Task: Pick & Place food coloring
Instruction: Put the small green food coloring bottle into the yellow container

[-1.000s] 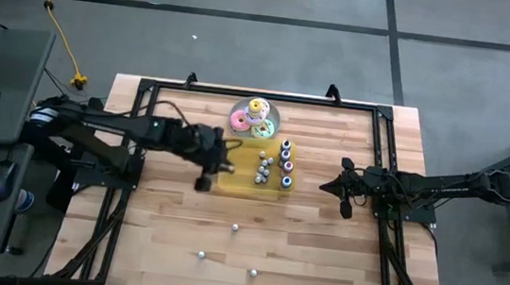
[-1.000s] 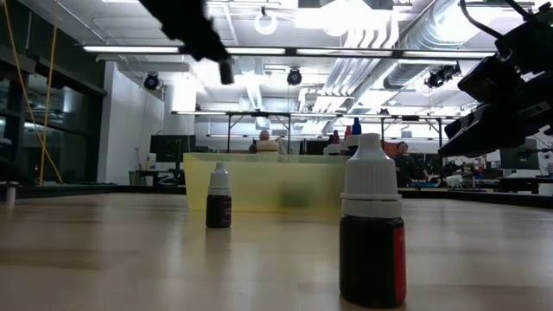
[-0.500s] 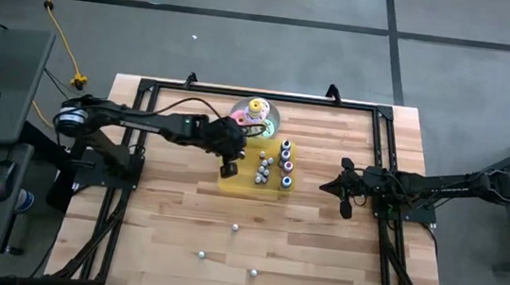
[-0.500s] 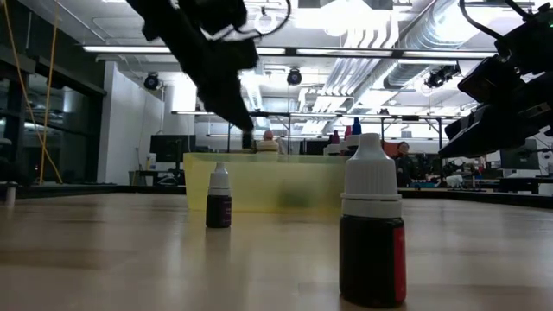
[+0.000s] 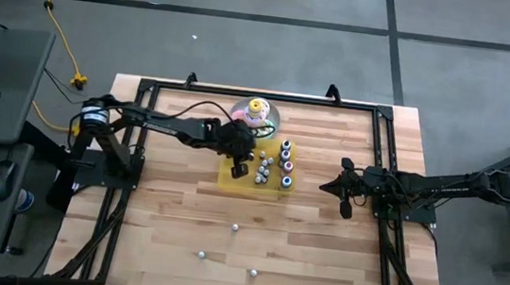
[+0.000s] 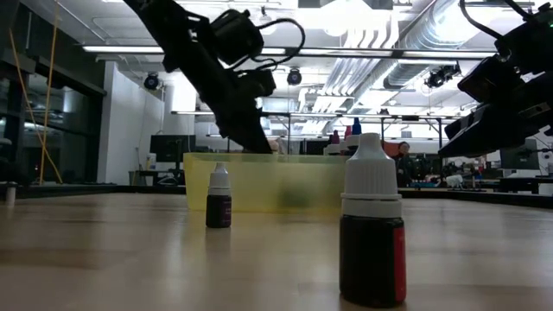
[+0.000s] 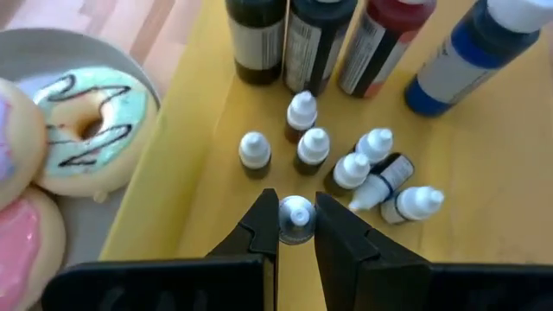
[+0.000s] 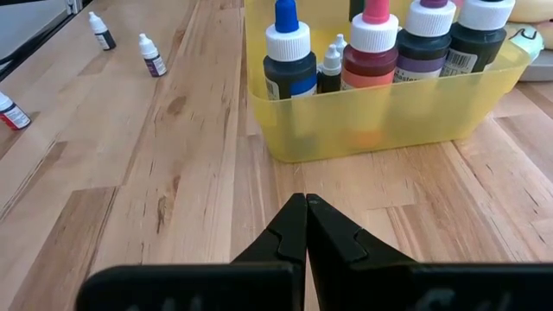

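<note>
Bottle (image 7: 296, 216) sat clenched in the left end effector (image 7: 296, 226), which had swung over the yellow tray (image 7: 518, 216), its neighbours just ahead, so release seemed near.

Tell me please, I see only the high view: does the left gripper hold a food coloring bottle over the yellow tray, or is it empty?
Observer: It holds one. In the left wrist view, the left gripper is shut on a small bottle with a pale cap, over the yellow tray.
Operator: Are there other small bottles in the tray?
Observer: Yes, seven more small bottles are close to it, in front of four large bottles.
Operator: And the right gripper?
Observer: The right gripper is shut and empty, over bare table outside the tray.
</note>
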